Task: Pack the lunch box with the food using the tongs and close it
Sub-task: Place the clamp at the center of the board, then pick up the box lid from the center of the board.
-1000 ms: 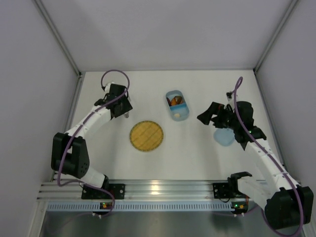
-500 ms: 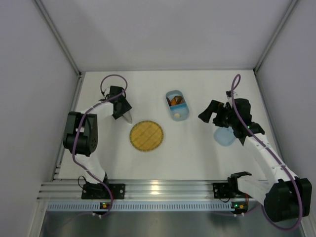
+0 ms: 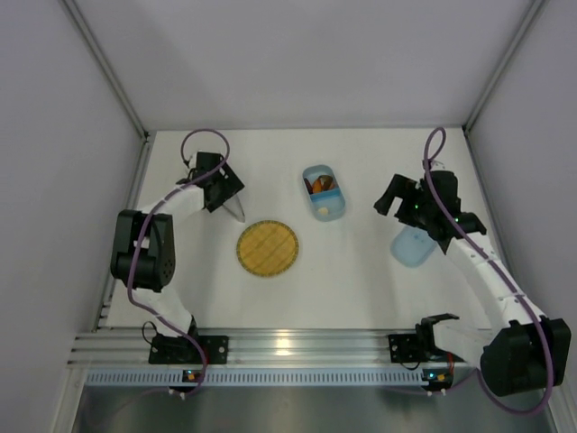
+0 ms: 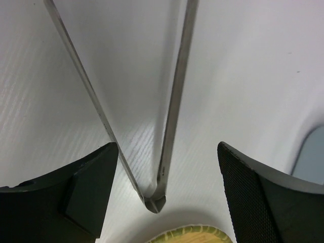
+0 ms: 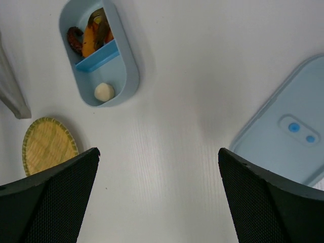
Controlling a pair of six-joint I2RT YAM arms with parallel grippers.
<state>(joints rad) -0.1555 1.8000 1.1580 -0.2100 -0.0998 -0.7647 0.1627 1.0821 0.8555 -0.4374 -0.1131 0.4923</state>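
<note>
The tongs lie flat on the table beside the yellow plate. In the left wrist view the tongs rest between the fingers with their joined end nearest the plate, touched by neither finger. My left gripper is open over them. The light-blue lunch box stands uncovered. Its far compartment holds brown, dark red and orange food, and a white piece sits in the near one. The lid lies on the table to the right. My right gripper hangs open and empty beside the lid.
The round yellow plate carries nothing. White walls enclose the table on the left, back and right. The arm bases stand on the metal rail at the near edge.
My left gripper has opened and let go of the tongs, which now lie on the table. The right gripper has shifted slightly toward the back, off the lid.
</note>
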